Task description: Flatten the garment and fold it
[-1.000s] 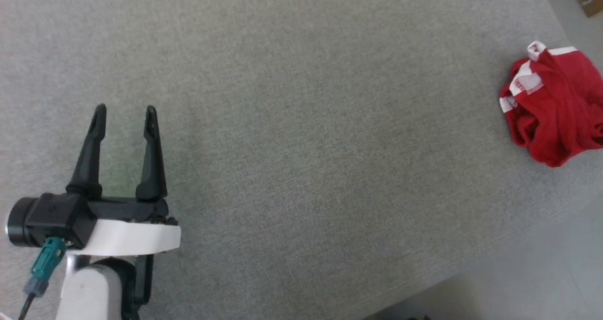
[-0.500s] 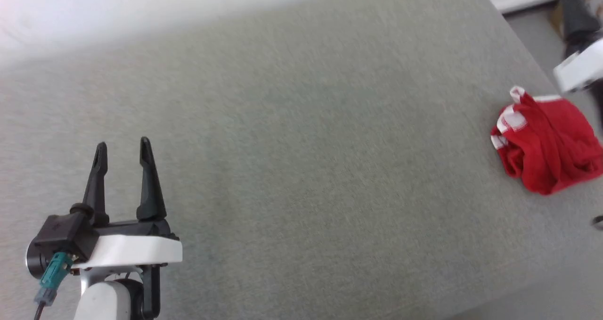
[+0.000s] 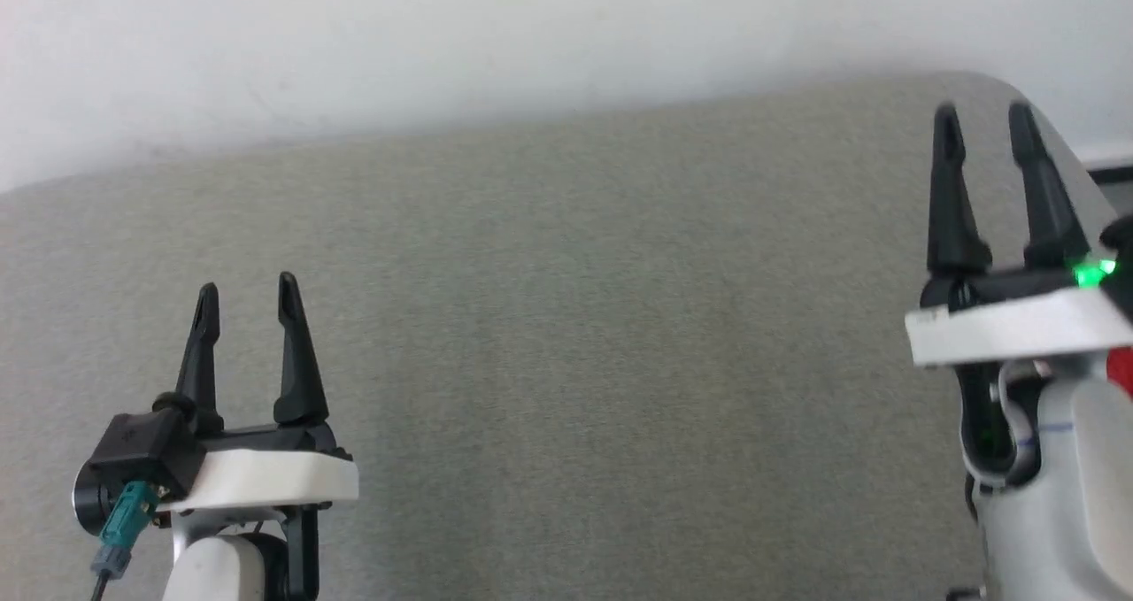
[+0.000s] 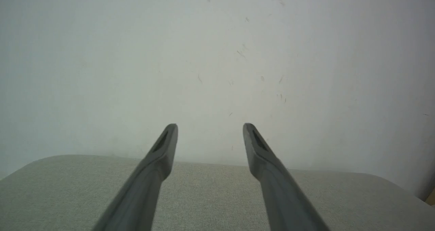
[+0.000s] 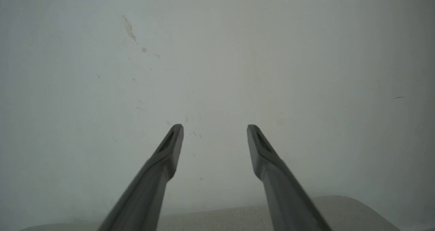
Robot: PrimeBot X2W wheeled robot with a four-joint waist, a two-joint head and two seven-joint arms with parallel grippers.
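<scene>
Red fabric garment (image 3: 1121, 373), a sliver behind the dark two-fingered right gripper (image 3: 982, 110); left gripper (image 3: 247, 282) far off it, both splayed empty. Blind grab could miss!

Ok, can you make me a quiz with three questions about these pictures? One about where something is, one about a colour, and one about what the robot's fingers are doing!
1. How do the left gripper and right gripper stand?
A) both open, holding nothing
B) both shut
C) one open, one shut

2. What colour is the little light on the right gripper?
A) blue
B) green
C) yellow

3. Where does the red garment peek out in the head view?
A) in the left gripper
B) at the far right edge, beside the right arm
C) up on the wall

Answers:
1. A, since the fingers of each stand apart with nothing between them.
2. B, since it glows green at the base of the fingers.
3. B, since a red sliver shows there, mostly hidden by the arm.
</scene>
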